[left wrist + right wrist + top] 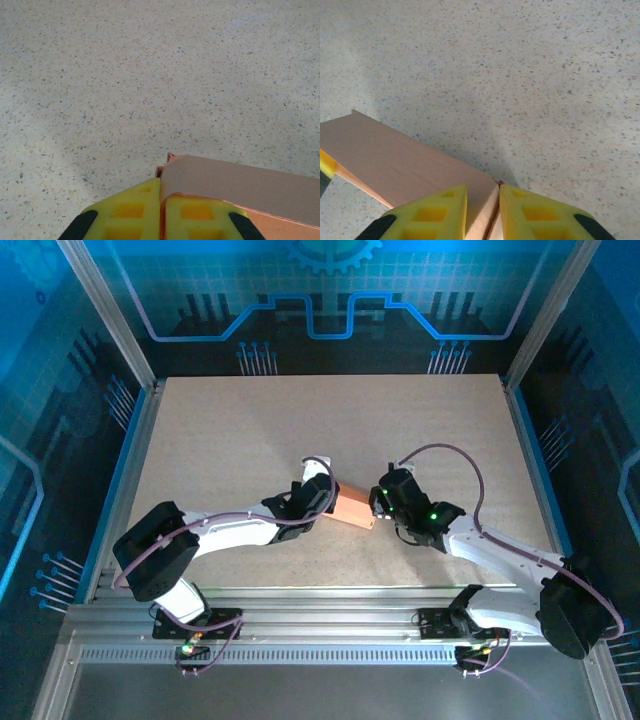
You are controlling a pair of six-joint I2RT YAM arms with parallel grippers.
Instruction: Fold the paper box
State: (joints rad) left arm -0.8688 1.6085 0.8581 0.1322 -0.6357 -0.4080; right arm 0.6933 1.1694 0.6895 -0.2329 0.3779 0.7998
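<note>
The paper box [353, 508] was a plain, unmarked salmon-pink, nearer orange from above and a duller tan-pink up close. The counter [250, 430] was pale beige, flecked all over with fine dark specks. The left end effector [160, 194] and the right end effector [482, 190] had bright yellow pads [132, 210] with black patches at the outer corners. The arms [240, 530] were white with black joints and dull purple cables [445, 447]. The walls [330, 300] were blue, printed with a grid and lighter circuit lines. The rails [330, 605] were silver-grey.
</note>
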